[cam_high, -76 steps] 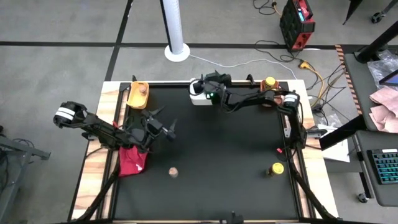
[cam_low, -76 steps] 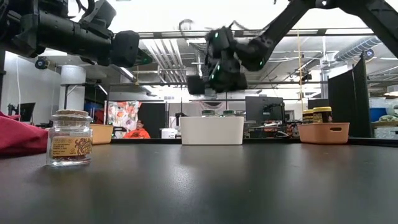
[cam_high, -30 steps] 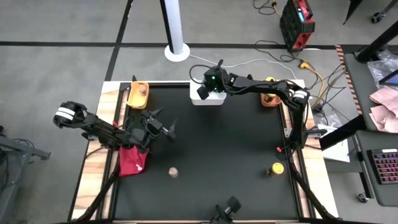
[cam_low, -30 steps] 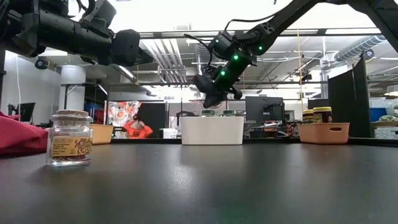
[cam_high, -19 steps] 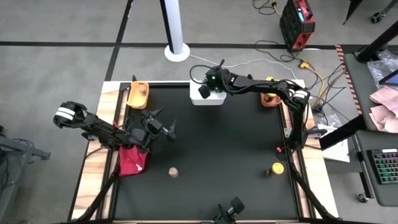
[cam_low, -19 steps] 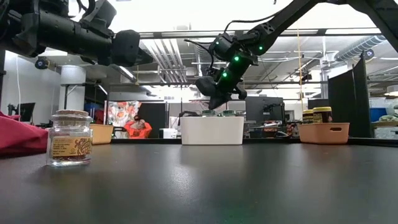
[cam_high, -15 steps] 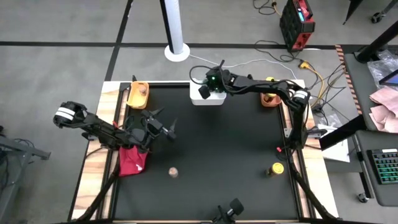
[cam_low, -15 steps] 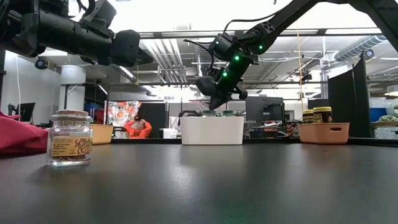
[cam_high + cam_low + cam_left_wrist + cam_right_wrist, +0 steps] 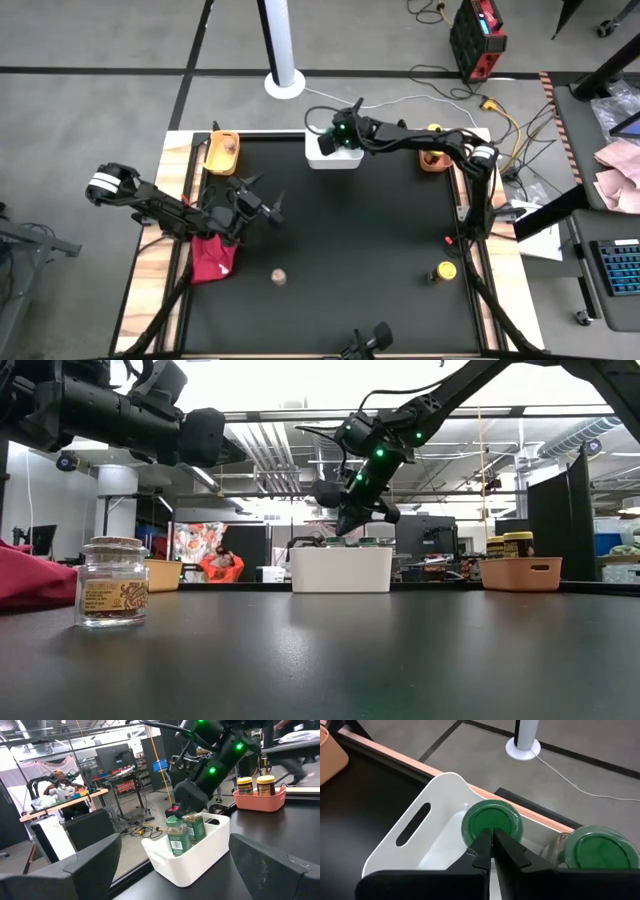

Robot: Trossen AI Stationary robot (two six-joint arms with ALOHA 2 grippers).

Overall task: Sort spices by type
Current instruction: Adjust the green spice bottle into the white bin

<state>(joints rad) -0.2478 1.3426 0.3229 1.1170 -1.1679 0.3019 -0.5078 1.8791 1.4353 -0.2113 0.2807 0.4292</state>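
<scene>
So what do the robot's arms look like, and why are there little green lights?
Both arms are dark and thin, with joints. The right arm has small green lights glowing near its wrist and a looping black cable. The left arm wears a white band. Each gripper ends in two flat, dark fingers. What the lights are for can't be seen.

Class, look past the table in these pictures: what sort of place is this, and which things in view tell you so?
Most likely a robotics lab or workshop. Beyond the black table stand workbenches with a monitor, exposed ceiling ducts run overhead, and cables trail across the taped concrete floor.
</scene>
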